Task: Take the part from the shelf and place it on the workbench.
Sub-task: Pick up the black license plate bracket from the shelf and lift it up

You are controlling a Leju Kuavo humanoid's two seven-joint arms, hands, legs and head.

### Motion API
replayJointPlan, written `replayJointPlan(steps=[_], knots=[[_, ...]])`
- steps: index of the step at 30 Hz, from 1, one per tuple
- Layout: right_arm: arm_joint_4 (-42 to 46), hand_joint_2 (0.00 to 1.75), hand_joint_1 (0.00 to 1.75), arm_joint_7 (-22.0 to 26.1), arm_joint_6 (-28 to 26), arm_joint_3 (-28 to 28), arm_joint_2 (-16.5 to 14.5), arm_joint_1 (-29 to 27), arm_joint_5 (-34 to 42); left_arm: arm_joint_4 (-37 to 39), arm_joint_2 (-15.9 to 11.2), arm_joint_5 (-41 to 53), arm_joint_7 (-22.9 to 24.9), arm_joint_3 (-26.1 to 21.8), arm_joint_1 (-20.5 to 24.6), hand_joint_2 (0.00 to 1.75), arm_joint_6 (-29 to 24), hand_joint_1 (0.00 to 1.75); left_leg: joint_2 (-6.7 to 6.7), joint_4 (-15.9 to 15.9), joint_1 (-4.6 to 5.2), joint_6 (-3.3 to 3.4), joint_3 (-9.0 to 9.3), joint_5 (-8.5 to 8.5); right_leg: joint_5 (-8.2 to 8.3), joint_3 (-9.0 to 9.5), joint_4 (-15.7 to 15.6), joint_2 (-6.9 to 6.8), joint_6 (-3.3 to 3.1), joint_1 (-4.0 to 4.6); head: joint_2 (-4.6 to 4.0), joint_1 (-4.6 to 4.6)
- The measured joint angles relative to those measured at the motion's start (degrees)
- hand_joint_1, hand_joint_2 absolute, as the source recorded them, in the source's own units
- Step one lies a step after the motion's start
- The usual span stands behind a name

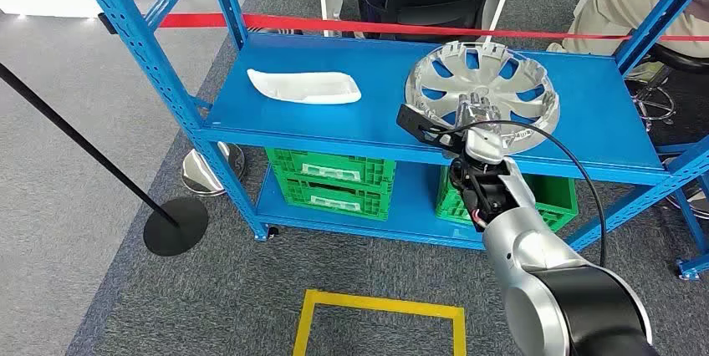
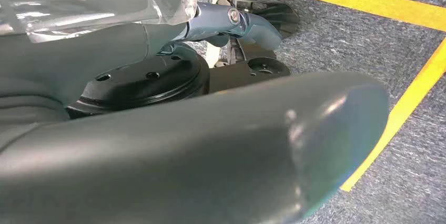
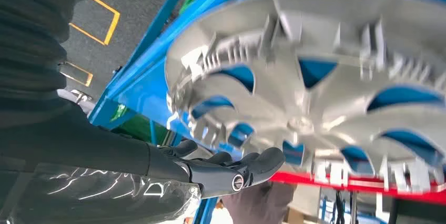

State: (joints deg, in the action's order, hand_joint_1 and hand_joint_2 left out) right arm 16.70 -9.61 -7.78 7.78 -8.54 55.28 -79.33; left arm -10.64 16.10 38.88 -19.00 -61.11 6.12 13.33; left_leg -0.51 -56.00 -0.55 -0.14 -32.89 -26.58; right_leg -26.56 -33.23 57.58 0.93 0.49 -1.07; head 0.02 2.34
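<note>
Right robot hand (image 1: 470, 126) at the silver wheel cover (image 1: 482, 97) on the blue shelf (image 1: 376, 109)
Its fingers (image 3: 247, 167) reach the cover's near rim; whether they grasp it I cannot tell; a white part (image 1: 304, 86) lies well apart.

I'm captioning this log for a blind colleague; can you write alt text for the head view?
The robot's right hand reaches the near edge of a silver hubcap that lies on the top board of a blue shelf. A white tray lies further left on the same board, with green crates on the board below and a red tape strung behind.
</note>
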Motion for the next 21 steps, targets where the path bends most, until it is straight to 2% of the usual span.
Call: replayJointPlan(steps=[12, 21], knots=[[-0.3, 1.75, 0.00, -1.5, 1.1, 0.5, -1.9, -2.6, -1.8, 0.0, 0.0, 0.0, 0.2, 0.0, 0.0, 0.00, -0.3, 0.00, -0.02, 0.0, 0.01, 0.00, 0.18, 0.00, 0.00, 0.21, 0.0, 0.00, 0.01, -0.01, 0.00, -0.01], [-0.3, 1.75, 0.00, -0.4, 0.0, 0.5, -2.5, -4.5, -0.6, 0.0, 0.0, -0.1, -0.1, 0.0, 0.0, 0.00, -0.8, 0.00, -0.02, 0.0, 0.01, 0.00, 0.28, 0.00, 0.00, 0.31, 0.0, 0.00, 0.00, -0.01, 0.00, -0.01]])
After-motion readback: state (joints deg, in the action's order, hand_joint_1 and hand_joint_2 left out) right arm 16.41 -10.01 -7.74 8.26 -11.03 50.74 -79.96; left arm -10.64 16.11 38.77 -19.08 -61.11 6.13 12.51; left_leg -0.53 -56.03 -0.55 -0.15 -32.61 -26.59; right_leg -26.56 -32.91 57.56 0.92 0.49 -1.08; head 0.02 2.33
